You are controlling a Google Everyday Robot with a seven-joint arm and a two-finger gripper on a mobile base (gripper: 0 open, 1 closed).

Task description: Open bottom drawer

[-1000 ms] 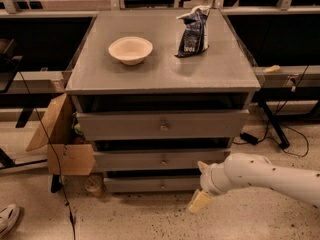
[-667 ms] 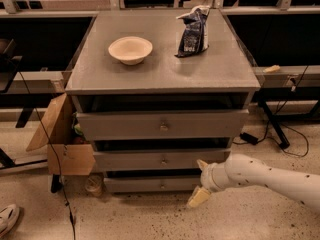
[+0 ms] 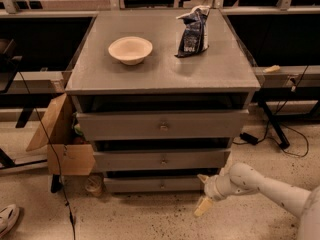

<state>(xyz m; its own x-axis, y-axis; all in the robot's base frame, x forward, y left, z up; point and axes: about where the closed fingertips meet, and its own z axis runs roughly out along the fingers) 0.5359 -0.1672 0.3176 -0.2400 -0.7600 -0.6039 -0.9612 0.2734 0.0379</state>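
The bottom drawer (image 3: 150, 185) is the slim grey front lowest in the cabinet, with a small round knob (image 3: 162, 186) at its centre, and it sits shut. My gripper (image 3: 203, 192) is low near the floor, just off the right end of that drawer front. It is open and empty, with one pale finger (image 3: 203, 178) near the drawer's right corner and the other (image 3: 202, 207) pointing down at the floor. It touches neither the knob nor the front. My white arm (image 3: 270, 189) reaches in from the lower right.
The middle drawer (image 3: 162, 160) and top drawer (image 3: 162, 125) sit above. On the cabinet top (image 3: 225, 69) are a beige bowl (image 3: 130, 49) and a dark chip bag (image 3: 192, 31). A cardboard box (image 3: 62, 144) and a cable (image 3: 55, 174) are at the left. A shoe (image 3: 7, 219) lies at bottom left.
The gripper has sunk and stayed beside the bottom drawer's right end. The drawer has not moved.
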